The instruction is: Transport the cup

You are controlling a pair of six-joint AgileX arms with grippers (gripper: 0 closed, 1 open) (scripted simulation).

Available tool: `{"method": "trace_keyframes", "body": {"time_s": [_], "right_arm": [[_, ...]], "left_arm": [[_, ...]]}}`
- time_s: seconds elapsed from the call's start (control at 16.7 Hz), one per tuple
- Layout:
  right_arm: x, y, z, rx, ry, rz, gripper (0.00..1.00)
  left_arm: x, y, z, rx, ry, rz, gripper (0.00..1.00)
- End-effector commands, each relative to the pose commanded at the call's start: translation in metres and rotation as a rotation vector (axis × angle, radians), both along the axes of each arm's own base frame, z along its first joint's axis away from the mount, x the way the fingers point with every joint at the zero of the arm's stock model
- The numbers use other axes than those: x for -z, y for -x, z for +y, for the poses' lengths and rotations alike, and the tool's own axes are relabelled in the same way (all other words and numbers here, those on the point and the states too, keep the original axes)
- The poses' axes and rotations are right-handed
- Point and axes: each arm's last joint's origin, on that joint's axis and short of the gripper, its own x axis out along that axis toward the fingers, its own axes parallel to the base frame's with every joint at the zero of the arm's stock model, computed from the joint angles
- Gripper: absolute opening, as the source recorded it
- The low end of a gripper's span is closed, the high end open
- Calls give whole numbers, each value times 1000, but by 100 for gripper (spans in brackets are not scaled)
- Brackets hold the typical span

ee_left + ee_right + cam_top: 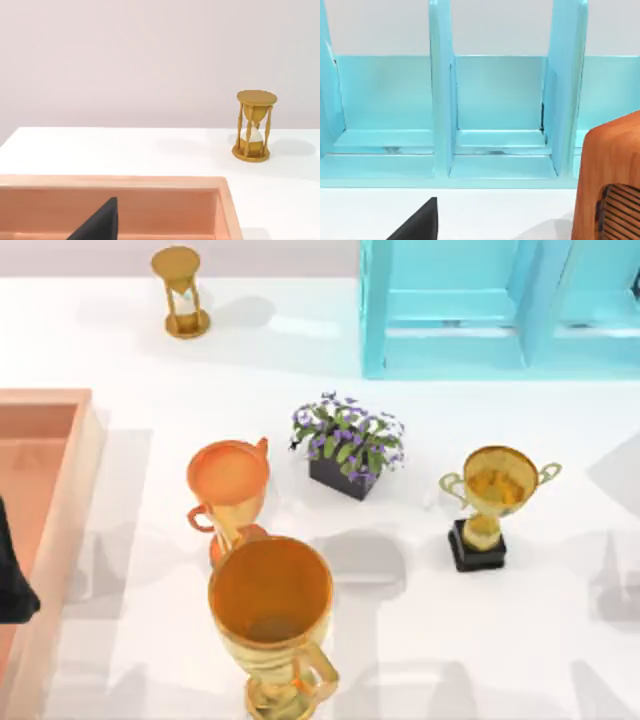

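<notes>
White desk (520,640), three cups standing, none held.
We sit at the approach step: left end effector (12,580) over the tray (60,400), grip unreadable; next, reach the orange cup (228,480).

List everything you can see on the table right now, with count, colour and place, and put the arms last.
Trophy cups: 3; large gold at front centre, orange just behind it, small gold on a black base to the right.
Flower pot: 1, purple blooms in a dark pot, centre.
Hourglass: 1, gold, back left.
Tray: 1, peach, left edge.
Shelf unit: 1, light blue, back right.
Wooden box: 1, brown with a slatted front, before the shelf unit.
Left arm: black, over the tray.
</notes>
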Motion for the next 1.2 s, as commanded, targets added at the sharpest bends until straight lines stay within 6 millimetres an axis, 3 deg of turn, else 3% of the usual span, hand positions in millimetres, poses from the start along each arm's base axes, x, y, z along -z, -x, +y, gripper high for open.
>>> {"method": "trace_keyframes", "body": {"time_s": [0.3,0.6,0.9,1.2], "right_arm": [[-10,0,-1,6,4,65,100],[-52,-14,-3,23,17,379,100],[-85,-66,-7,29,21,862,100],[-89,-133,-14,20,11,1303,100]], "left_arm": [[0,0,0,0,0,0,100],[0,0,0,0,0,0,100],[0,0,0,0,0,0,100],[0,0,0,0,0,0,100]]}}
